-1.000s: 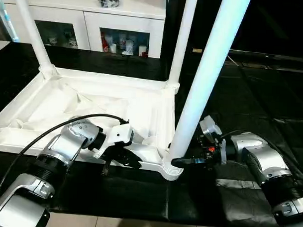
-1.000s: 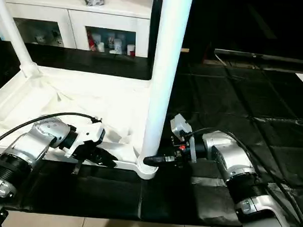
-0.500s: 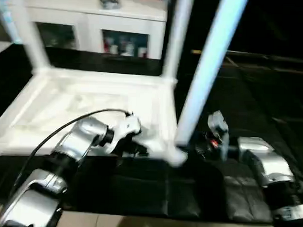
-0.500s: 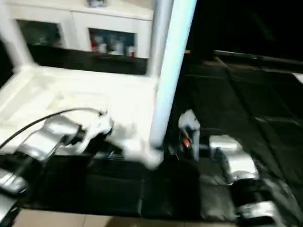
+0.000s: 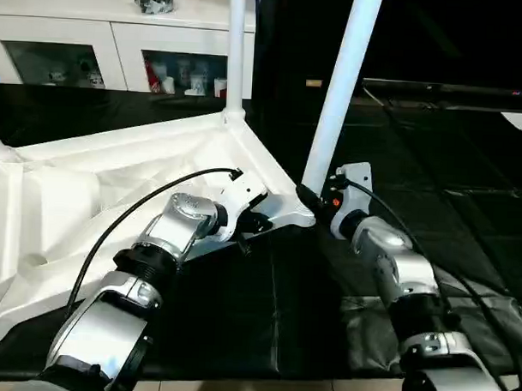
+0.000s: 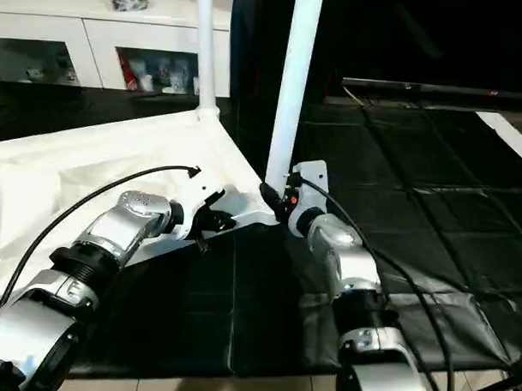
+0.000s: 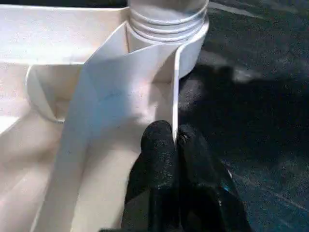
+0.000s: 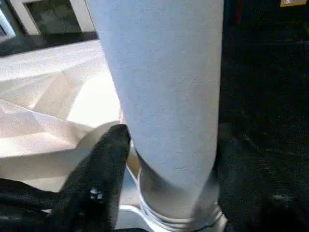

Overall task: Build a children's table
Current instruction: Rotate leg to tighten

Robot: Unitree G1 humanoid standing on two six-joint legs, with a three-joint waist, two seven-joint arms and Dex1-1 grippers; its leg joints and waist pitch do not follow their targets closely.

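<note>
Lying upside down on a black mat (image 5: 265,316), ribbed underside up, the white tabletop (image 5: 63,206), with its long axis running from the near corner by the grippers away toward the robot's left and slightly nearer the camera. Standing upright from the near corner socket (image 5: 299,216) a long tapered leg (image 5: 342,87), long axis close to vertical with a slight lean to the right as it rises, its top cut off by the frame. A second leg (image 5: 235,49) upright at the farther corner, pointing straight up. Left gripper (image 7: 175,140) with both black fingers pressed together, tips pinching the thin outer rim of the tabletop just beside the near socket, seen in the left wrist view. Right gripper (image 5: 305,197) close in against the base of the near leg from the robot's right; one black finger (image 8: 104,164) against the leg just above the socket, the other hidden behind the tube, so perhaps clasping the leg, though grip not certain. In the background a white cabinet (image 5: 121,36) with glass doors.
</note>
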